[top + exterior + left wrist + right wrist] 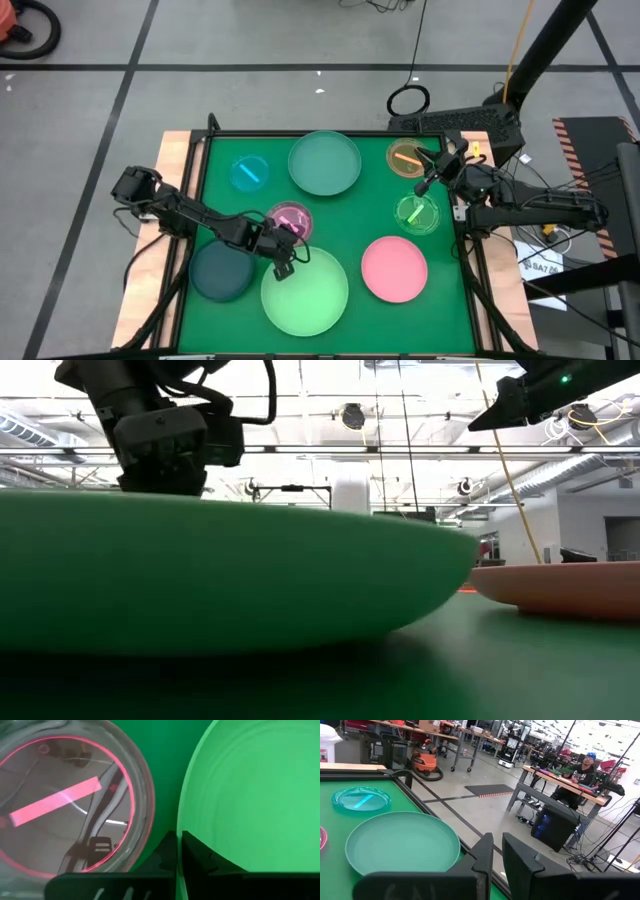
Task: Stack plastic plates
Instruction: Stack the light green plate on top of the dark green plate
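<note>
My left gripper (283, 268) (179, 842) is shut on the rim of the large light green plate (308, 295) (220, 570), at its far-left part. The small magenta plate (291, 220) (65, 805) lies flat on the mat just beyond it. The dark teal plate (222, 270) rests to the left and the pink plate (394, 268) (570, 588) to the right. My right gripper (426, 185) (497, 845) hovers level above the table's far right, between the small orange plate (408, 158) and the small green plate (417, 213). Its fingers stand nearly together with nothing between them. My left gripper pinches the light green plate's rim (178, 827) between its two fingers, one over the plate's inside and one outside. The fingers slant down from the table's left. The plate's underside rests on the mat in the low view.
The large pale teal plate (325, 163) (402, 845) and the small blue plate (248, 172) (361, 799) lie at the far side. A raised dark frame (203, 160) borders the green mat. Bare mat shows in the middle between the plates.
</note>
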Available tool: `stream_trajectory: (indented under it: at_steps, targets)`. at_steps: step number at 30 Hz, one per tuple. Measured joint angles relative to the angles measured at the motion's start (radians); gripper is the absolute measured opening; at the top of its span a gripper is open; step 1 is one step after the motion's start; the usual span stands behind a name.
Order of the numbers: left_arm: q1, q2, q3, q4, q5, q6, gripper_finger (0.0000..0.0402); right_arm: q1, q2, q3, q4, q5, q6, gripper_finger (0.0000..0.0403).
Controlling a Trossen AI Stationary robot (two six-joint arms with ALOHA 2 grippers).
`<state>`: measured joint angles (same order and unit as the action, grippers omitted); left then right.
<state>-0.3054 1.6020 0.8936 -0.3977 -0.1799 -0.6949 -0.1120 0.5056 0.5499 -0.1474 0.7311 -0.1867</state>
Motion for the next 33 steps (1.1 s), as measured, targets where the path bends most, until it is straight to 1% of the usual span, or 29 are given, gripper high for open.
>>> stream_trajectory:
  at_steps: [9,16,20,27,33]
  targets:
    - [0.027,-0.059,0.0,-0.068,-0.016,0.023,0.001,0.0,0.0,0.0,-0.002,0.0,0.0,0.0034]
    - [0.056,-0.129,-0.001,-0.06,-0.022,0.033,0.001,0.001,0.0,0.0,-0.008,-0.001,0.029,0.0034]
    - [0.093,-0.191,-0.002,-0.058,-0.029,0.054,0.001,0.001,0.006,0.0,-0.025,-0.002,0.03,0.0034]
    - [0.216,-0.276,-0.001,-0.066,-0.033,0.142,0.001,0.001,0.012,0.0,-0.023,-0.002,0.066,0.0034]
    - [0.379,-0.284,-0.001,-0.072,-0.026,0.272,0.001,0.0,0.016,0.0,0.011,-0.013,0.066,0.0034]
